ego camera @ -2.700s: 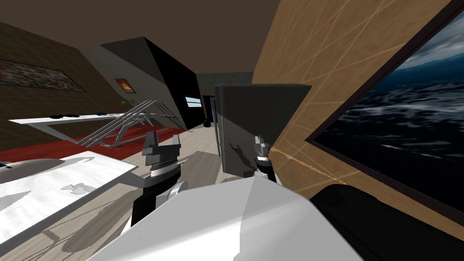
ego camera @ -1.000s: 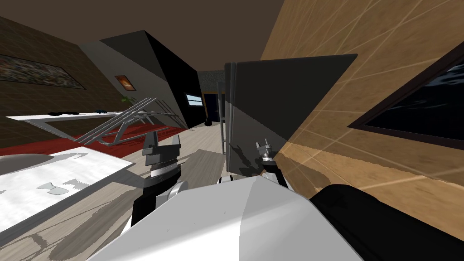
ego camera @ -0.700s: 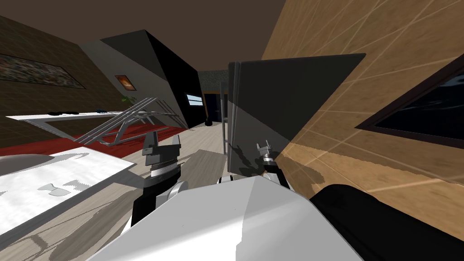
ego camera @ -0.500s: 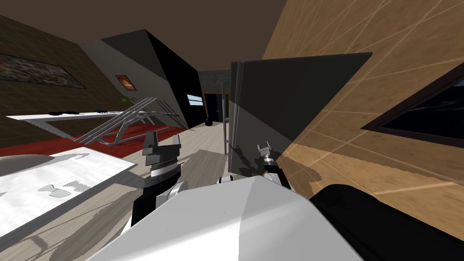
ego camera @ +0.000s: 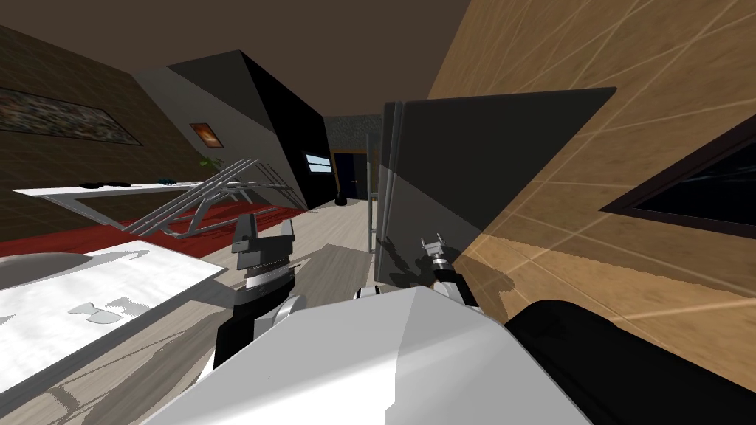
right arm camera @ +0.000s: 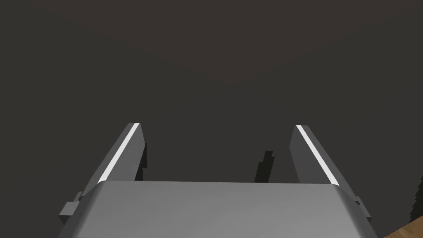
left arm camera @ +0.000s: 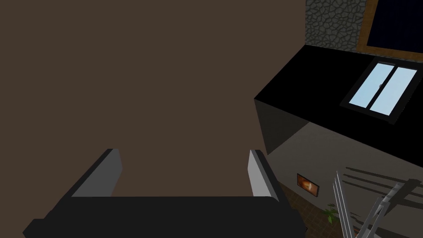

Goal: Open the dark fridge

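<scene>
Just right of middle, the dark fridge (ego camera: 472,155) stands by the wooden wall (ego camera: 590,243). The right gripper (ego camera: 433,240), fingers spread and empty, faces its flat side. Its handle (ego camera: 368,192) lines the left edge, with wide floor (ego camera: 339,218) beyond. The left gripper (ego camera: 267,223), lower left, is spread too.

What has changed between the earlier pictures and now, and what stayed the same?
I have driven closer to the dark fridge, which now looms larger. The right pincer has reached slightly towards its side, open. The left pincer stayed raised and open; nothing was grasped.
</scene>
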Robot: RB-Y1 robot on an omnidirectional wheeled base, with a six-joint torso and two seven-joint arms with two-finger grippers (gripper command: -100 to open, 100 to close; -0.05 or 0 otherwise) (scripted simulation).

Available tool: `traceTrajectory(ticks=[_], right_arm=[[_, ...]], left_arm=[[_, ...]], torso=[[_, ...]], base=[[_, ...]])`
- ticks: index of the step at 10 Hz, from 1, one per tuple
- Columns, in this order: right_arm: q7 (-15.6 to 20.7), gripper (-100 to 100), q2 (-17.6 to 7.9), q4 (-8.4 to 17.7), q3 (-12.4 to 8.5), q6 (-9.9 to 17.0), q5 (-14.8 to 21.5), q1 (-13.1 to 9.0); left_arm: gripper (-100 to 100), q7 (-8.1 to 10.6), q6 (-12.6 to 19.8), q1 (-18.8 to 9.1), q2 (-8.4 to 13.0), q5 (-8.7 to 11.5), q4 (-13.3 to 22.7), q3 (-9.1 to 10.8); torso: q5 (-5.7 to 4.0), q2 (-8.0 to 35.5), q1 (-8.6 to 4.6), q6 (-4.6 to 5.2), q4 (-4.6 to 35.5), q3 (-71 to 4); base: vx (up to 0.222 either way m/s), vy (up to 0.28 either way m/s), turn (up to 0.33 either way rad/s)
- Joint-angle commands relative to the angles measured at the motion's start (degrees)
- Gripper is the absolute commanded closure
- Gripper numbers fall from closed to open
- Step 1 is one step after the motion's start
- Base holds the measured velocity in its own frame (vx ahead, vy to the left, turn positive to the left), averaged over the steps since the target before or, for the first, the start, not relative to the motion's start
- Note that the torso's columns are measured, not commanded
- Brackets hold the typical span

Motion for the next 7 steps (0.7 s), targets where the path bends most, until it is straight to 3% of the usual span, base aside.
traceTrajectory(ticks=[1, 4, 5, 7], right_arm=[[-1.9, -100, -0.3, 1.7, -1.2, 2.6, -4.7, -0.1], [-3.5, -100, -0.5, 3.2, -2.2, 4.9, -9.1, -0.3], [-5.1, -100, -0.7, 4.6, -3.3, 7.4, -10.8, -0.5], [-5.1, -100, -0.7, 4.6, -3.3, 7.4, -13.5, -0.5]], left_arm=[[0, 0.0, 0.0, 0.0, 0.0, 0.0, 0.0, 0.0], [0, 0.0, 0.0, 0.0, 0.0, 0.0, 0.0, 0.0], [0, 0.0, 0.0, 0.0, 0.0, 0.0, 0.0, 0.0], [0, 0.0, 0.0, 0.0, 0.0, 0.0, 0.0, 0.0]], torso=[[-0.04, -0.1, 0.02, -0.04, -0.1, 0.0], [-0.13, -0.1, -0.23, -0.03, -0.1, 0.0], [-0.09, -0.2, -0.17, -0.03, -0.1, -0.1], [-0.08, -0.1, -0.08, -0.12, -0.1, -0.1]], base=[[0.025, 0.085, 0.005], [0.026, 0.049, 0.001], [0.05, 0.091, 0.005], [0.013, 0.053, -0.011]])
